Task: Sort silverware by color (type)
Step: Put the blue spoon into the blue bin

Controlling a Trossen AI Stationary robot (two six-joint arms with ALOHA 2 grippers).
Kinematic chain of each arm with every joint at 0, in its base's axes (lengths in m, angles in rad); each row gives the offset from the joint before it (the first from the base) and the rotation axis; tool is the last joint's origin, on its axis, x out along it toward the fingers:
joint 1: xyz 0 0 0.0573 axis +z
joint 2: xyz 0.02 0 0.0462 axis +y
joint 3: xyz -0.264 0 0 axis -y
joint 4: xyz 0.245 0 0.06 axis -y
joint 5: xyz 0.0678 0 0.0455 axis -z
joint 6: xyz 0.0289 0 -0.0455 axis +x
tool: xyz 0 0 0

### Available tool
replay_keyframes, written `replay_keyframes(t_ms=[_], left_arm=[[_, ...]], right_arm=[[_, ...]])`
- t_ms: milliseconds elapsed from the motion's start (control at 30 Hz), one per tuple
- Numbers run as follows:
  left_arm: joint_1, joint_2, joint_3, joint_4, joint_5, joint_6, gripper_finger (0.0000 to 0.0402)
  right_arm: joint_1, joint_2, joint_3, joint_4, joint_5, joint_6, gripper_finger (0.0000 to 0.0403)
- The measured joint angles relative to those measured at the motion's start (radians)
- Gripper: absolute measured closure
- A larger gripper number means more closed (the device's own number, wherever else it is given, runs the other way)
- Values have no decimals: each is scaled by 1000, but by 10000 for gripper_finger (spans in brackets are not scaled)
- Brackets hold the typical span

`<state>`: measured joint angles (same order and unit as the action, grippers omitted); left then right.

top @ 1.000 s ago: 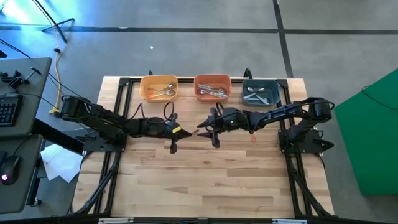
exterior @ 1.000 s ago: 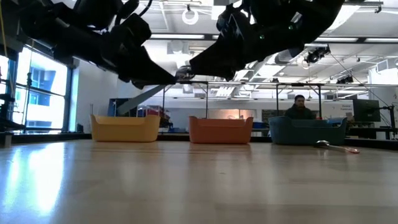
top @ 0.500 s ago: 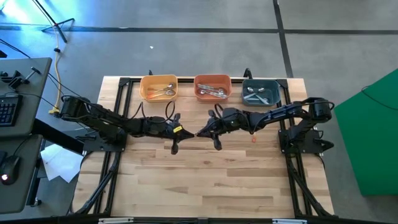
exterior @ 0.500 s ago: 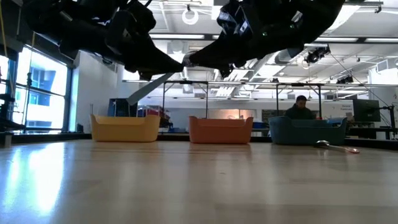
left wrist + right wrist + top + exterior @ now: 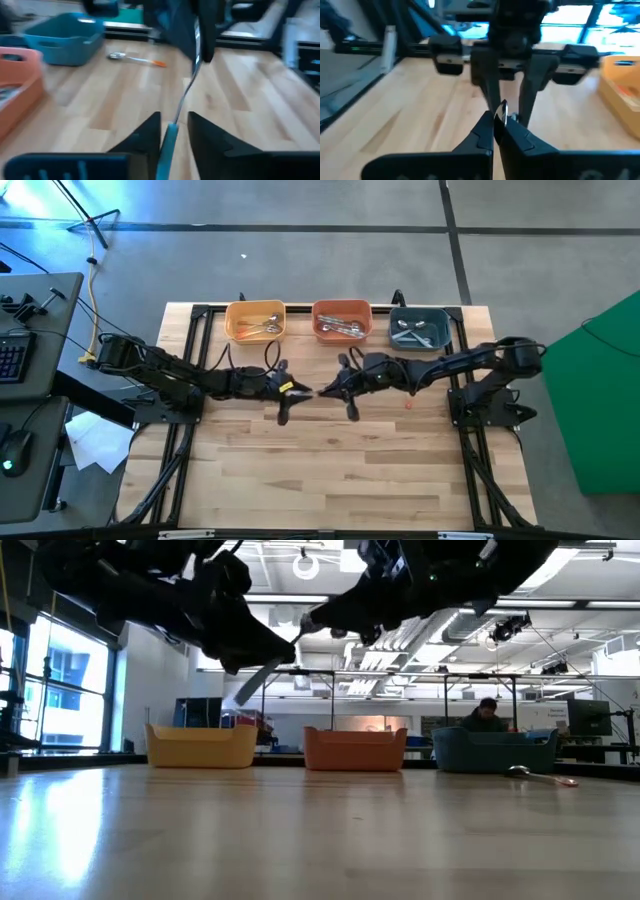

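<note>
Since a second ago the right gripper (image 5: 495, 131) has pinched shut on the bowl end of the blue-handled spoon (image 5: 181, 107), while the left gripper (image 5: 172, 131) has loosened, its fingers now slightly parted on either side of the blue handle. Both grippers meet in mid-air above the middle of the wooden table (image 5: 330, 470), in front of the orange bin (image 5: 342, 321). One orange-handled spoon (image 5: 136, 59) lies on the table near the teal bin (image 5: 418, 328), and more spoons rest in the yellow bin (image 5: 256, 321), the orange bin and the teal bin.
</note>
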<state>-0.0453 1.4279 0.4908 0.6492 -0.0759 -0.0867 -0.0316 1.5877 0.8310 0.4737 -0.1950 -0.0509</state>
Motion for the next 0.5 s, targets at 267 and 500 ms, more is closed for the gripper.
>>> replay_keyframes(t_ms=[267, 500], left_arm=[[-2, 0, -1, -6, -168, 51, 239], [-15, 0, -11, -9, -144, 54, 221]], right_arm=[[-7, -245, 0, -284, 245, -12, 402], [-56, -540, 2, -644, 604, 65, 402]])
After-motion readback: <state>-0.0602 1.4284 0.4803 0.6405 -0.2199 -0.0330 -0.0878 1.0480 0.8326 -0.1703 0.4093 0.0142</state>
